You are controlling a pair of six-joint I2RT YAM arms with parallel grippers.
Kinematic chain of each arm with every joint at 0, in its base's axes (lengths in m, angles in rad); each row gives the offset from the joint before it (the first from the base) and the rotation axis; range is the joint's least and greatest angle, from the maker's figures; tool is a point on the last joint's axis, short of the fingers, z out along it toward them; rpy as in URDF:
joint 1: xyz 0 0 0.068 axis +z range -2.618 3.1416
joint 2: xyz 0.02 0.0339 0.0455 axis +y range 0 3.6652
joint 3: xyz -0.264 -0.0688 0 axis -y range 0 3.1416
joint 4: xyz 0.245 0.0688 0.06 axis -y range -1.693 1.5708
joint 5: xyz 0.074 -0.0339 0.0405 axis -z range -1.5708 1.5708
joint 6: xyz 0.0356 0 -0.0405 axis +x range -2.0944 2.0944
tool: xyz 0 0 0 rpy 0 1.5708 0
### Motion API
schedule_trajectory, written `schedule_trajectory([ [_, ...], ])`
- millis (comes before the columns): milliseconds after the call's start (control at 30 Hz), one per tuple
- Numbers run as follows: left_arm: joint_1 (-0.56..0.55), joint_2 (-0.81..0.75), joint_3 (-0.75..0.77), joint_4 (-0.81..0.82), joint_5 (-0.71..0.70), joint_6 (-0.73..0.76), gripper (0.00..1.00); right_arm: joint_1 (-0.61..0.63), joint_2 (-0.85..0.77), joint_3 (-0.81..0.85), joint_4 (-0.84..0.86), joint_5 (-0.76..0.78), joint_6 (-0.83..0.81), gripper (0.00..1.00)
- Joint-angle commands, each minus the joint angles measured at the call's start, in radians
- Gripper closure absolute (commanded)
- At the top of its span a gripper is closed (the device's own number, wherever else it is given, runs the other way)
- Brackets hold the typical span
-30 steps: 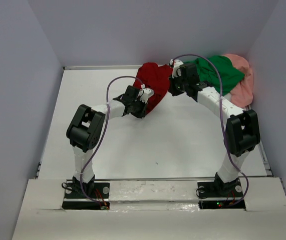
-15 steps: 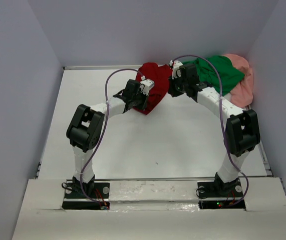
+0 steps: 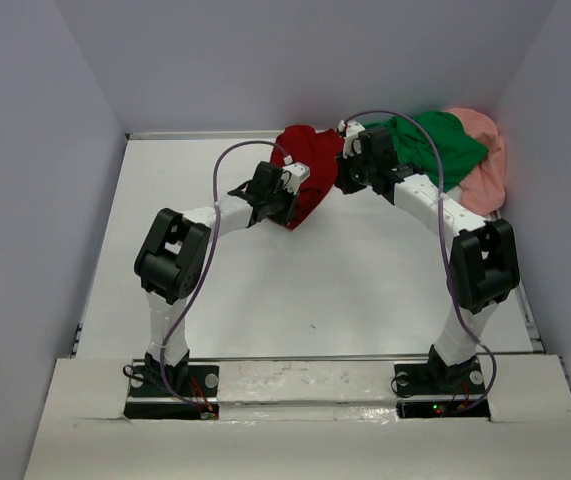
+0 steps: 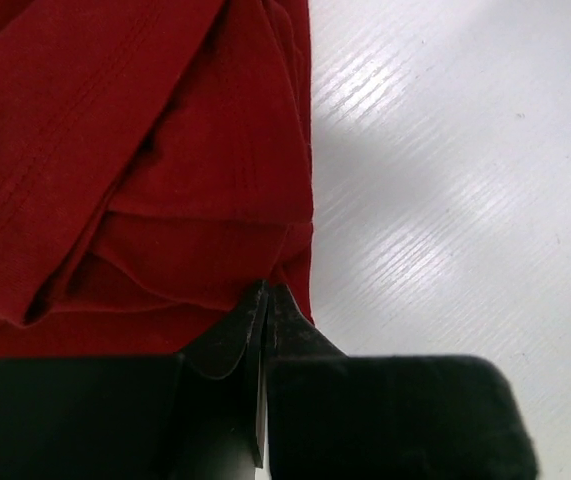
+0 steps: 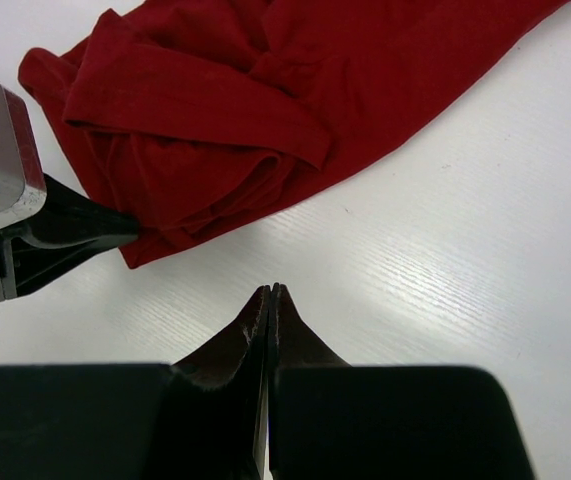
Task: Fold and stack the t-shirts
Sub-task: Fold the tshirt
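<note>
Two robot arms work at the far end of a white table [image 3: 265,290], where a crumpled dark red t-shirt [image 3: 310,165] lies just left of a green t-shirt [image 3: 445,145], which in turn overlaps a salmon pink t-shirt [image 3: 487,165] bunched in the far right corner. The left gripper [image 4: 265,298] has its jaws pressed together at the near corner of the dark red t-shirt but holds none of the cloth. The right gripper [image 5: 268,292] is fully closed and holds nothing, hanging over bare table just beside the same shirt.

None of the shirts is folded yet, so the job looks barely begun; the step in hand seems to be drawing the red shirt clear of the pile so that it can be spread flat. To do that well, the left arm should pull low and slowly toward the open middle of the table, pinching one layer only. The cloth is doubled over itself in several loose folds and could drag as a lump. The right gripper would need to open and take a second corner to stretch it out.

Counted: three t-shirts, one of each colour; two grippers; one table.
</note>
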Motion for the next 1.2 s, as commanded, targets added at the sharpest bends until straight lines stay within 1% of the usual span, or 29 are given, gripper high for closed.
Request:
schedule_trajectory([
  [0,-0.009,-0.026,0.011,-0.009,-0.066,0.009,0.83,-0.008,-0.018,0.016,0.006,-0.015,0.0,1.0],
  [33,-0.007,-0.026,0.013,-0.01,-0.08,0.01,0.78,-0.008,-0.018,0.016,0.006,-0.015,-0.001,1.0],
  [67,-0.009,-0.025,0.016,-0.01,-0.09,0.008,0.64,-0.008,-0.018,0.016,0.005,-0.02,-0.001,1.0],
  [133,-0.009,-0.015,0.029,-0.02,-0.123,0.01,0.5,-0.008,-0.019,0.014,0.003,-0.021,-0.001,1.0],
  [167,-0.009,-0.015,0.029,-0.017,-0.135,0.01,0.36,-0.008,-0.021,0.013,0.002,-0.026,-0.004,1.0],
  [233,-0.009,-0.015,0.031,-0.006,-0.164,0.008,0.28,-0.008,-0.024,0.01,0.002,-0.028,-0.008,1.0],
  [267,-0.009,-0.015,0.031,-0.003,-0.175,0.011,0.2,-0.008,-0.025,0.007,0.002,-0.031,-0.008,1.0],
  [400,-0.009,-0.02,0.023,0.023,-0.236,0.007,0.16,-0.017,-0.025,0.003,0.0,-0.043,-0.009,1.0],
  [500,-0.007,-0.014,0.023,0.039,-0.247,0.005,0.16,-0.017,-0.025,0.005,-0.001,-0.052,-0.008,1.0],
  [633,-0.009,-0.006,0.023,0.069,-0.256,0.0,0.16,-0.017,-0.024,0.003,-0.001,-0.066,-0.008,1.0],
  [700,-0.009,-0.003,0.025,0.082,-0.256,-0.006,0.19,-0.017,-0.025,0.005,-0.001,-0.063,-0.008,1.0],
  [767,-0.009,0.008,0.034,0.088,-0.256,-0.015,0.24,-0.017,-0.027,0.005,-0.001,-0.064,-0.008,1.0],
  [833,-0.009,0.02,0.046,0.088,-0.255,-0.023,0.35,-0.026,-0.029,0.005,-0.001,-0.064,-0.006,1.0],
  [867,-0.009,0.023,0.051,0.091,-0.253,-0.027,0.48,-0.026,-0.032,0.003,0.0,-0.067,-0.004,1.0],
  [967,-0.009,0.035,0.06,0.094,-0.245,-0.036,0.71,-0.026,-0.033,0.005,-0.001,-0.071,-0.004,1.0],
  [1033,-0.009,0.041,0.062,0.094,-0.241,-0.044,0.75,-0.035,-0.033,0.007,-0.001,-0.074,-0.003,1.0],
  [1067,-0.009,0.043,0.062,0.094,-0.242,-0.046,0.79,-0.035,-0.033,0.005,-0.001,-0.078,-0.001,1.0],
  [1167,-0.009,0.047,0.065,0.1,-0.245,-0.05,0.8,-0.035,-0.032,0.005,0.0,-0.087,0.0,1.0],
])
